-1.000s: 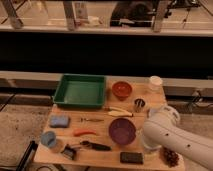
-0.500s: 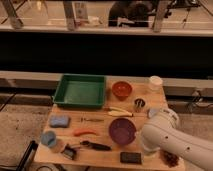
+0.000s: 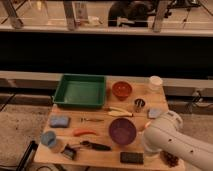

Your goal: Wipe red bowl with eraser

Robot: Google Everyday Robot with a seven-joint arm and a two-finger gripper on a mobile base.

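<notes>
The red bowl (image 3: 121, 90) is small, round and orange-red, and stands at the back middle of the wooden table (image 3: 100, 125). The eraser (image 3: 131, 157), a flat black block, lies at the front edge, just left of my white arm (image 3: 167, 140). The arm reaches in from the lower right and covers the table's right front part. My gripper is hidden behind this arm, so I cannot see its fingers. Nothing touches the bowl or the eraser.
A dark maroon bowl (image 3: 122, 131) sits between eraser and red bowl. A green tray (image 3: 80, 91) is back left. Around them lie blue-grey sponges (image 3: 59, 121) (image 3: 154, 113), a metal cup (image 3: 139, 104), a white cup (image 3: 155, 83), a blue cup (image 3: 49, 140), a black brush (image 3: 92, 145) and an orange piece (image 3: 84, 132).
My white arm has shifted a little to the right and toward the front, over the table's right front. The objects on the table have not moved.
</notes>
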